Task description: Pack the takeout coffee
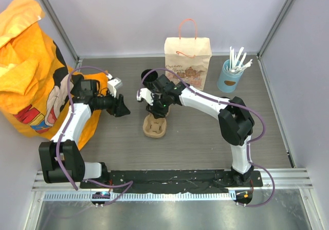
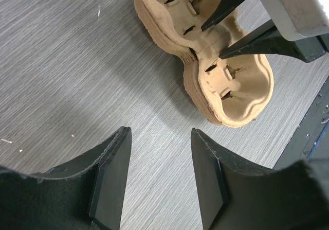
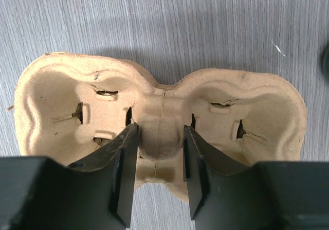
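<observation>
The takeout coffee, a small black cup, stands on the table just behind my right gripper. A brown pulp cup carrier lies flat in the middle of the table. My right gripper reaches down onto the carrier, one finger in each pocket, shut on the raised hump between them. In the left wrist view its black fingers pinch the middle of the carrier. My left gripper hovers open over bare table to the carrier's left, holding nothing.
A paper bag with a pink handle stands upright at the back. To its right is a light-blue cup of white straws. A large orange cloth bag fills the left side beside my left arm.
</observation>
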